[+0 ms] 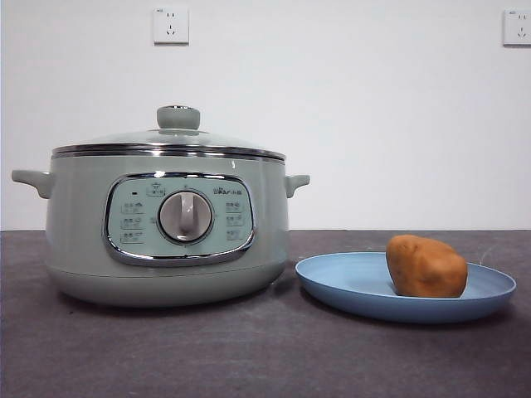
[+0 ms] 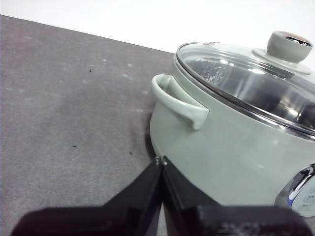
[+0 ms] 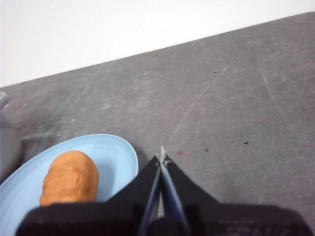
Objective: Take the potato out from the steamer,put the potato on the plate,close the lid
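Potato [image 1: 426,266] sits on the blue plate [image 1: 348,286], toward the half of the plate farther from the steamer [image 1: 166,240], lying on its side, nothing touching it. Plate rests flat on the dark grey table [image 1: 249,356], just beside the steamer, with its near rim close to the steamer's base but apart from it. Lid [image 1: 170,137] is on the steamer, seated level, steel rim flush all round, knob up. Steamer's control panel and silver dial face the front camera; its two side handles stick out either side. Left gripper [image 2: 161,160] is beside the steamer, near the handle on the side away from the plate, jaws pressed together, holding nothing. Right gripper [image 3: 162,156] is over bare table on the far side of the plate from the steamer, just past the plate's rim, jaws also clenched tight and empty. Two wall sockets [image 1: 170,25] sit high on the white wall behind the steamer.
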